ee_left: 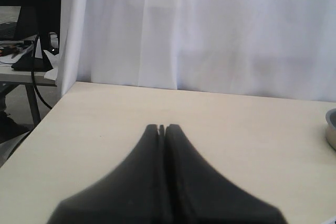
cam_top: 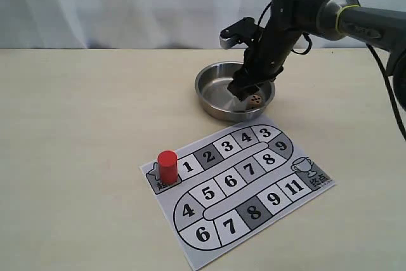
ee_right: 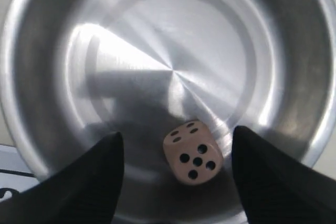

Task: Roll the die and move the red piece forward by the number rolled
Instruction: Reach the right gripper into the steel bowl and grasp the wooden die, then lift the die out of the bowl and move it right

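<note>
The pale die [ee_right: 192,152] lies in the steel bowl [ee_right: 47,35], a five-pip face towards the right wrist camera. My right gripper [ee_right: 177,141] hangs open over the bowl, its dark fingers [ee_right: 105,161] either side of the die and apart from it. In the exterior view the die [cam_top: 255,100] shows just under the right gripper [cam_top: 244,91] inside the bowl [cam_top: 209,90]. The red piece [cam_top: 167,166] stands upright on the start square of the numbered board [cam_top: 279,217], beside square 1. My left gripper [ee_left: 162,127] is shut with nothing in it, above bare table.
The bowl stands just behind the board's far edge. A white curtain [cam_top: 127,4] backs the table. The bowl's rim [ee_left: 331,127] shows at the edge of the left wrist view. A side table with clutter [ee_left: 21,56] stands beyond the table corner.
</note>
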You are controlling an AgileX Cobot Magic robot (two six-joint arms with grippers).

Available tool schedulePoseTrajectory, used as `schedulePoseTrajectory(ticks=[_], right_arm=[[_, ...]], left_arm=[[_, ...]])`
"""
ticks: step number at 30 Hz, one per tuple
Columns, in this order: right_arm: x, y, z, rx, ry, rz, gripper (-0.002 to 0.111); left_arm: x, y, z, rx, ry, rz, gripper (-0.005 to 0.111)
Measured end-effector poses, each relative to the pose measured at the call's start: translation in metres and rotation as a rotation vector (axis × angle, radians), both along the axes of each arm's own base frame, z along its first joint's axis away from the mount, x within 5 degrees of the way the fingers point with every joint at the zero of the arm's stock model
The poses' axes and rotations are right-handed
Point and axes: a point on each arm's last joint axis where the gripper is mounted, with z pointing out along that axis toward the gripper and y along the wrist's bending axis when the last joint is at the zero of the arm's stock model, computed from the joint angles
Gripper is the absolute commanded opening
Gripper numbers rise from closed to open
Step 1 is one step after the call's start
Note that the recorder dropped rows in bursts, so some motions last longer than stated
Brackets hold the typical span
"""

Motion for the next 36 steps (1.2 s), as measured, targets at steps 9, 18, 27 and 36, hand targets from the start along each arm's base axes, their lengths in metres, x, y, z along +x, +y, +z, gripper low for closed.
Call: schedulePoseTrajectory(ticks=[9,18,27,36], right_arm=[[0.005,0.000,-0.025,-0.016,0.014,-0.014,0.058],[0.006,0.000,-0.035,-0.001,0.025,-0.073,0.057],[0.007,0.000,-0.035,0.004,0.023,-0.086,0.010],[0.011,0.001,-0.018,0.040,-0.053,-0.111,0.004]], left_arm=[[0.000,0.000,0.000,0.000,0.000,0.000,0.000],[0.000,0.000,0.000,0.000,0.000,0.000,0.000],[0.000,0.000,0.000,0.000,0.000,0.000,0.000],[0.000,0.000,0.000,0.000,0.000,0.000,0.000]])
